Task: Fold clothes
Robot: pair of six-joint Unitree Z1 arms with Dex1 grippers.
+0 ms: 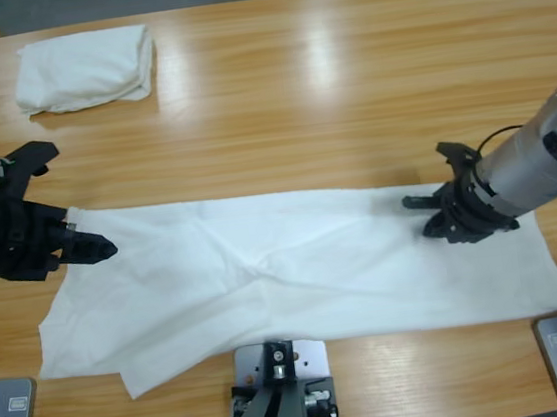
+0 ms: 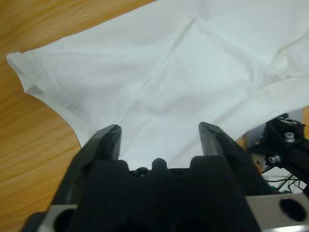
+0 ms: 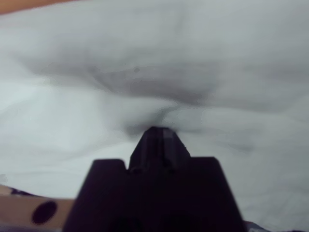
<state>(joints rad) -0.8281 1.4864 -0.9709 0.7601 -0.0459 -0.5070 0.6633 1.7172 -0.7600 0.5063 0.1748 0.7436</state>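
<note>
From the high view, a plain white cotton T-shirt (image 1: 296,277) lies spread flat and lengthwise along the near part of the long wooden table (image 1: 296,96), with soft creases running through its middle. A second white T-shirt, folded into a thick pad (image 1: 86,67), sits well apart at the far left corner. The left gripper (image 1: 87,248) comes in from the left edge and hovers at the spread shirt's left end, its black body covering part of that edge. The right gripper (image 1: 438,210), on a silver-grey forearm from the right edge, rests on the cloth near the right end.

In the left wrist view, the left gripper (image 2: 159,133) has its jaws well apart with nothing between them; the spread shirt (image 2: 193,72) fills the area beyond, a hemmed sleeve corner reaching onto bare wood (image 2: 34,145).

In the right wrist view, the right gripper (image 3: 158,134) shows its jaws pressed together, with the white cloth (image 3: 154,63) puckered into a fold right at the tip; the gripper's own body hides whether fabric is actually pinched.
</note>
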